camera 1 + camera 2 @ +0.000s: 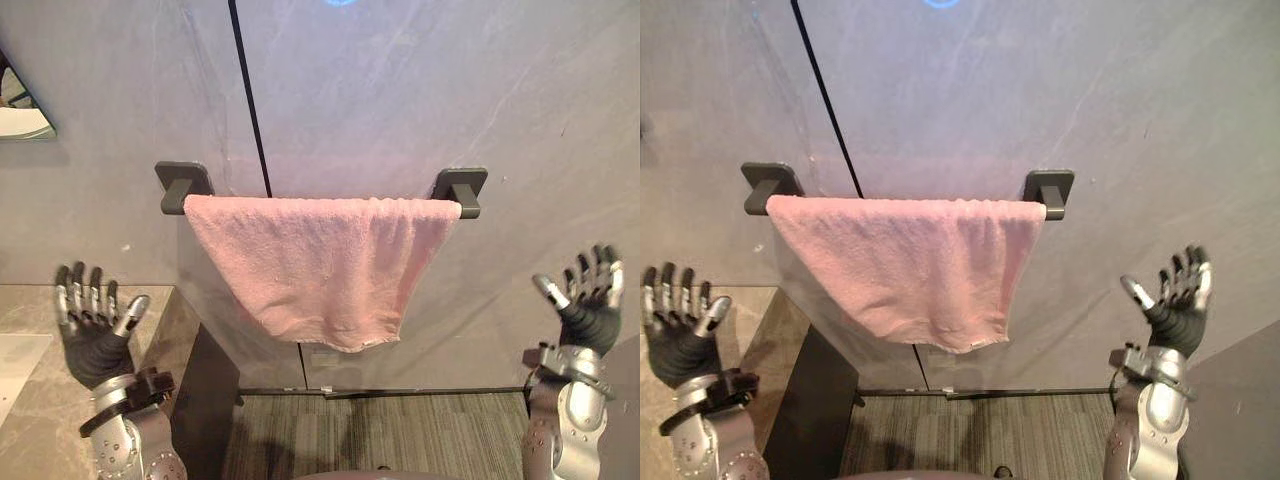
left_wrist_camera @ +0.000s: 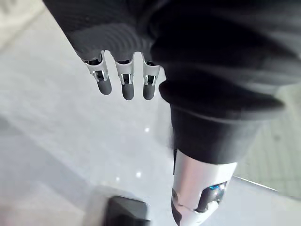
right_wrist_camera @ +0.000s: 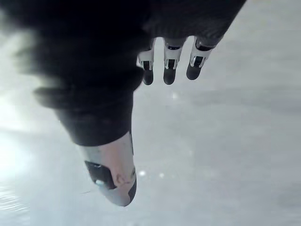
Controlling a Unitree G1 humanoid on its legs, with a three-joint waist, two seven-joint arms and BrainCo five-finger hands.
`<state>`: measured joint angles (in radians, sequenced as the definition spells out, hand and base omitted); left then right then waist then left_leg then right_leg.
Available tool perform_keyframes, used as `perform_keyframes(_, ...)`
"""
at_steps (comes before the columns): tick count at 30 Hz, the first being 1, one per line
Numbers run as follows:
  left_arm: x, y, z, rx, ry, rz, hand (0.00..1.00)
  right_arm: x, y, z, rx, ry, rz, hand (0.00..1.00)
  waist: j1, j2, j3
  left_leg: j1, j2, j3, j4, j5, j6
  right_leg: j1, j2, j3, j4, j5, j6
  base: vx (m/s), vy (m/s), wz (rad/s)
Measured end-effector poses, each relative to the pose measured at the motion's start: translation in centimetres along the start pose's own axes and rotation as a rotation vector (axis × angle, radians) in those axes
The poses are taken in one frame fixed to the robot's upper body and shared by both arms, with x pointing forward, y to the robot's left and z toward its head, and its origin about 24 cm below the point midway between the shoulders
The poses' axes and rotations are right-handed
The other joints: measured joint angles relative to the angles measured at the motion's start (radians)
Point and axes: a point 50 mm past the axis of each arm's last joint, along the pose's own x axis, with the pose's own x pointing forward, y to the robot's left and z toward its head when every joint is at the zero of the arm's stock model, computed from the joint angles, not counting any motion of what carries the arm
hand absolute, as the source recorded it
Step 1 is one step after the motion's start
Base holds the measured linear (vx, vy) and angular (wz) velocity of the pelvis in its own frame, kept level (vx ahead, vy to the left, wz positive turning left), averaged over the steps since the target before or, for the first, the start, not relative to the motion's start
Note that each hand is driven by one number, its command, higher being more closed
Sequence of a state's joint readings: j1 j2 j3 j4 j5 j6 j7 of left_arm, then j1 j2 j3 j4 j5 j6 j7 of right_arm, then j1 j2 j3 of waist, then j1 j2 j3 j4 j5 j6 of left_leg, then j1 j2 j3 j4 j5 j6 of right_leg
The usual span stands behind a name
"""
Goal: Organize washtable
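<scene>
- The left hand (image 1: 95, 335) is raised below and left of the towel (image 1: 320, 265), fingers straight and spread wide, holding nothing.
- The right hand (image 1: 590, 305) is raised below and right of the towel, well apart from it, also spread wide and empty.
- The pink towel hangs over a wall bar between the left bracket (image 1: 183, 185) and the right bracket (image 1: 462, 188), its lower edge slanting.
- The stone washtable (image 1: 30, 305) lies below and left of the towel, under the left hand.
- A mirror corner (image 1: 22, 110) shows above and left of the towel.
- Grey carpet (image 1: 400, 435) lies below the towel.
</scene>
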<state>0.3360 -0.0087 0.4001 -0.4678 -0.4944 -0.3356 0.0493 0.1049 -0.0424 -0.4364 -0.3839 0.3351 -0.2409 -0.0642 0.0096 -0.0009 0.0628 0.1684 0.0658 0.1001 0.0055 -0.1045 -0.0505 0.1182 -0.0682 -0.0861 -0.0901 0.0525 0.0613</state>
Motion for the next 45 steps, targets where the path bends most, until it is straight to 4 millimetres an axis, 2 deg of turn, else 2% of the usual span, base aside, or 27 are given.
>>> perform_keyframes(2, 0.8, -0.8, 1.7, -0.006, -0.097, -0.052, 0.00, 1.3, 1.3, 2.7, 0.037, -0.159, 0.063, 0.00, 0.002, 0.001, -0.001, 0.001, 0.000, -0.001, 0.002, 0.000, 0.001, 0.002, 0.000, 0.000, 0.002, 0.000, 0.000, -0.05, -0.014, 0.00)
perform_keyframes(3, 1.0, -1.1, 2.1, -0.010, -0.119, -0.066, 0.00, 1.6, 1.7, 3.3, 0.051, -0.196, 0.079, 0.00, 0.002, 0.001, -0.001, 0.002, 0.000, -0.002, 0.002, 0.000, 0.001, 0.002, 0.000, 0.000, 0.003, 0.000, 0.000, -0.06, -0.016, 0.01)
perform_keyframes(4, 1.6, -2.1, 3.2, -0.030, -0.187, -0.113, 0.00, 2.1, 2.9, 5.1, 0.110, -0.295, 0.142, 0.00, 0.001, 0.001, -0.001, 0.003, -0.001, -0.003, 0.004, -0.001, 0.001, 0.003, 0.001, 0.000, 0.004, 0.000, 0.000, -0.05, -0.013, 0.00)
perform_keyframes(5, 1.7, -2.5, 3.7, -0.038, -0.214, -0.134, 0.00, 2.2, 3.4, 5.7, 0.131, -0.327, 0.169, 0.00, 0.000, 0.002, -0.001, 0.003, -0.002, -0.003, 0.004, -0.001, 0.001, 0.003, 0.001, 0.001, 0.004, 0.000, 0.000, -0.08, -0.017, -0.01)
perform_keyframes(7, 2.0, -4.3, 5.4, -0.088, -0.302, -0.239, 0.00, 2.3, 5.7, 7.5, 0.241, -0.425, 0.308, 0.00, -0.002, 0.003, -0.003, 0.004, -0.007, -0.003, 0.007, -0.001, 0.001, 0.004, 0.001, 0.003, 0.005, 0.001, 0.001, -0.07, -0.008, -0.02)
perform_keyframes(10, 1.7, -6.4, 6.1, -0.188, -0.324, -0.394, 0.00, 2.2, 8.0, 8.1, 0.354, -0.454, 0.467, 0.00, -0.015, 0.007, -0.011, 0.004, -0.010, -0.004, 0.007, 0.000, 0.002, 0.005, 0.000, 0.003, 0.004, 0.002, 0.002, -0.05, -0.007, 0.00)
perform_keyframes(11, 1.3, -8.1, 5.9, -0.263, -0.300, -0.505, 0.00, 1.9, 9.7, 8.2, 0.431, -0.441, 0.565, 0.00, -0.021, 0.009, -0.017, 0.004, -0.011, -0.004, 0.007, 0.000, 0.002, 0.007, -0.001, 0.003, 0.004, 0.002, 0.002, 0.00, 0.000, 0.00)
perform_keyframes(13, 0.8, -9.7, 5.5, -0.342, -0.255, -0.618, 0.00, 1.4, 11.3, 8.1, 0.511, -0.416, 0.667, 0.00, -0.022, 0.011, -0.018, 0.005, -0.011, -0.004, 0.006, -0.001, 0.002, 0.013, -0.001, 0.002, 0.003, 0.002, 0.002, -0.04, -0.012, 0.00)
perform_keyframes(14, -0.1, -11.5, 4.9, -0.425, -0.188, -0.747, 0.00, 0.4, 13.1, 7.8, 0.593, -0.370, 0.787, 0.00, -0.023, 0.011, -0.019, 0.017, -0.011, -0.003, 0.003, -0.001, 0.002, 0.017, 0.000, 0.003, 0.002, 0.002, 0.002, 0.00, 0.000, 0.00)
perform_keyframes(17, -0.9, -12.8, 3.8, -0.506, -0.087, -0.883, 0.00, -0.7, 14.6, 7.3, 0.666, -0.286, 0.927, 0.00, -0.023, 0.011, -0.019, 0.017, -0.011, -0.003, 0.003, -0.001, 0.002, 0.017, 0.000, 0.004, 0.002, 0.003, 0.003, 0.00, 0.000, 0.00)
perform_keyframes(19, -1.5, -13.4, 2.8, -0.522, -0.003, -0.966, 0.00, -1.5, 15.4, 6.8, 0.701, -0.218, 1.020, 0.00, -0.024, 0.011, -0.019, 0.018, -0.012, -0.001, 0.003, -0.001, 0.002, 0.017, 0.000, 0.005, 0.002, 0.003, 0.003, -0.03, -0.013, -0.02)
perform_keyframes(21, -2.7, -13.9, 0.8, -0.507, 0.156, -1.100, 0.00, -2.7, 16.4, 5.3, 0.705, -0.077, 1.176, 0.00, -0.026, 0.011, -0.019, 0.019, -0.012, 0.001, 0.003, -0.001, 0.002, 0.017, 0.000, 0.007, 0.003, 0.003, 0.003, -0.03, -0.015, -0.03)
perform_keyframes(24, -3.5, -13.6, -1.0, -0.457, 0.280, -1.174, 0.00, -3.7, 16.5, 3.1, 0.660, 0.083, 1.279, 0.00, -0.027, 0.011, -0.018, 0.020, -0.011, 0.004, 0.003, -0.001, 0.003, 0.017, 0.000, 0.010, 0.003, 0.004, 0.003, -0.01, -0.006, -0.01)
perform_keyframes(30, -4.0, -11.8, -3.7, -0.310, 0.462, -1.224, 0.00, -4.6, 14.7, -0.7, 0.565, 0.318, 1.322, 0.00, -0.027, 0.010, -0.013, 0.020, -0.011, 0.014, 0.002, -0.004, 0.006, 0.014, 0.001, 0.020, 0.001, 0.004, 0.004, -0.03, -0.015, -0.05)
perform_keyframes(34, -4.2, -11.4, -4.7, -0.266, 0.517, -1.223, 0.00, -5.0, 14.2, -2.1, 0.541, 0.384, 1.324, 0.00, -0.027, 0.008, -0.010, 0.019, -0.011, 0.019, 0.000, -0.005, 0.007, 0.013, 0.001, 0.024, -0.001, 0.005, 0.004, -0.03, -0.015, -0.04)
perform_keyframes(38, -4.6, -10.5, -6.4, -0.149, 0.586, -1.223, 0.00, -5.8, 13.9, -4.2, 0.431, 0.452, 1.333, 0.00, -0.024, 0.005, -0.007, 0.013, -0.012, 0.021, -0.001, -0.006, 0.007, 0.002, 0.001, 0.026, -0.002, 0.005, 0.004, 0.00, 0.000, 0.00)
perform_keyframes(40, -4.8, -10.4, -6.8, -0.130, 0.595, -1.217, 0.00, -6.0, 13.9, -4.6, 0.408, 0.460, 1.330, 0.00, -0.023, 0.005, -0.002, 0.011, -0.012, 0.021, -0.001, -0.006, 0.007, 0.000, 0.001, 0.026, -0.002, 0.006, 0.004, 0.00, 0.000, 0.00)
perform_keyframes(45, -5.2, -10.2, -8.3, -0.087, 0.622, -1.130, 0.00, -6.6, 14.2, -6.2, 0.334, 0.482, 1.296, 0.00, -0.021, 0.005, 0.007, 0.003, -0.012, 0.014, -0.001, -0.006, 0.007, -0.004, 0.000, 0.017, -0.003, 0.006, 0.004, -0.01, -0.013, 0.03)
